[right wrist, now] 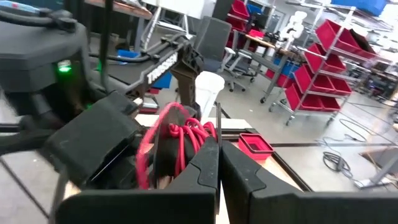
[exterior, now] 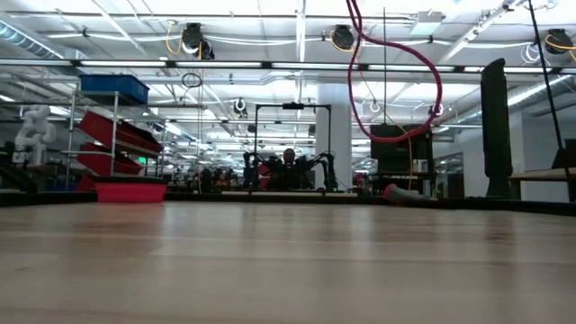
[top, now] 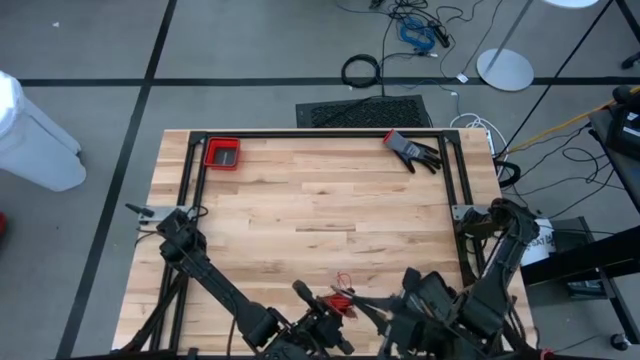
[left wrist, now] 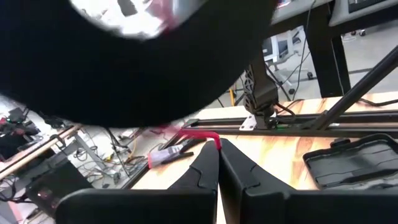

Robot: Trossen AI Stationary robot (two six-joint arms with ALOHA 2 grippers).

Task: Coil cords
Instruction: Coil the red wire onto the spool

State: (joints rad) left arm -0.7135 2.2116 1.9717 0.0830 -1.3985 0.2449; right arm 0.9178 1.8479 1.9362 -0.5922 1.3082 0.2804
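Near the desk [top: 320, 215] front edge, the red cord [right wrist: 186, 140] looks largely bundled, pinched in the closed jaws of the left gripper [left wrist: 218, 152] beside the right gripper [right wrist: 219, 149], also closed, so tidying remains.

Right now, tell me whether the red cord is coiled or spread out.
Coiled, at least mostly: the red cord sits bunched in loops beside the shut right gripper at the table's near edge; a loose loop strays from it.

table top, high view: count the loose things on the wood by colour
red: 1, the red bin
black and red: 1, the work glove
total: 2
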